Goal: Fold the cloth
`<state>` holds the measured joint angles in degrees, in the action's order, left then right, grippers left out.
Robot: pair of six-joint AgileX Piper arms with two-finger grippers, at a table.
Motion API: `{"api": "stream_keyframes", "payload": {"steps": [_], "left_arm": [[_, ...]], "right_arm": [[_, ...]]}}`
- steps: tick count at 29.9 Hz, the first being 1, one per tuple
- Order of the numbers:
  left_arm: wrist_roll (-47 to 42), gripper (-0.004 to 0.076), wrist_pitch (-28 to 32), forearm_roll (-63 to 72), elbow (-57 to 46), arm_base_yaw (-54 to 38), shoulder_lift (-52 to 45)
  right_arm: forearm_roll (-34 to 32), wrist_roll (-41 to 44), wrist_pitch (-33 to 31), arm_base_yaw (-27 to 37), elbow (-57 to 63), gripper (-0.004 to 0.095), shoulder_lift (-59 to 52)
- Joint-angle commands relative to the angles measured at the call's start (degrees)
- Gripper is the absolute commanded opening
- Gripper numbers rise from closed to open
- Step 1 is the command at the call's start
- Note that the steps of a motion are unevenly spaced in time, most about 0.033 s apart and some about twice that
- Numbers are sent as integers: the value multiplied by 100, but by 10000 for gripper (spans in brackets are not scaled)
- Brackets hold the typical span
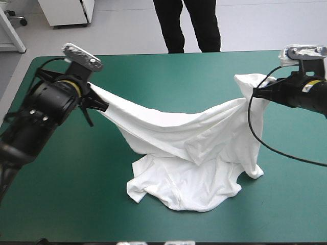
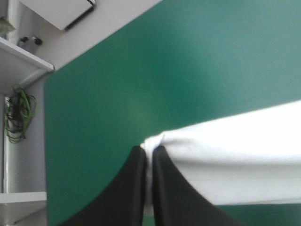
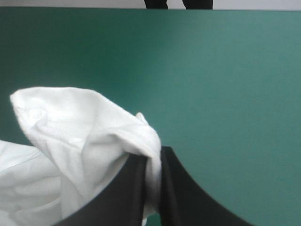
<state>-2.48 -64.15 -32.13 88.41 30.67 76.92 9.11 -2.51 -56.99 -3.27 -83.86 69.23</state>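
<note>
The white T-shirt (image 1: 194,148) hangs stretched between both grippers above the teal-green table (image 1: 153,71), sagging in the middle, with its lower part heaped on the cover near the front. My left gripper (image 1: 99,104) is shut on the T-shirt's left end, and in the left wrist view its black fingers (image 2: 136,188) pinch the T-shirt (image 2: 235,155) at their tips (image 2: 149,149). My right gripper (image 1: 257,92) is shut on the T-shirt's right end. In the right wrist view a bunched fold of T-shirt (image 3: 84,136) rises over the gripper (image 3: 153,157).
The right arm's black cable hangs in a loop beside the cloth's right side. Bare teal-green cover (image 1: 61,194) lies at the front left and along the far edge.
</note>
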Motion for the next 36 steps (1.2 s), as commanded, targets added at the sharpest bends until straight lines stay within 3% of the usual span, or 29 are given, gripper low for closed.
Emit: {"api": "stream_keyframes", "payload": {"steps": [1,13,21,24,26,28,31,34,36], "left_arm": [[-165,-9,720,164,146,-303,487],[293,-9,1539,2475,569,-1490,2267],[817,-9,1748,3670,569,-1960,2702],[845,-8,1821,4081,569,-2090,2757],[1031,2,1710,4287,569,-2161,2757],[1208,74,1417,4313,623,-2209,2757],[1527,332,1004,4589,811,-2273,2743],[1750,581,513,5097,1191,-2342,2679],[1708,631,99,5026,1520,-2342,2622]], "right_arm": [[-98,-13,936,27,78,-17,386],[-126,-2,2067,27,78,-17,2226],[-113,297,1993,51,-119,-7,3092],[-125,251,1827,51,-223,101,3245],[-116,209,1815,61,-228,246,3245],[-116,209,1731,86,-316,405,3234],[-111,291,1219,102,-631,563,3209],[-121,291,550,102,-983,581,3074],[-138,291,386,111,-1087,581,2888]]}}
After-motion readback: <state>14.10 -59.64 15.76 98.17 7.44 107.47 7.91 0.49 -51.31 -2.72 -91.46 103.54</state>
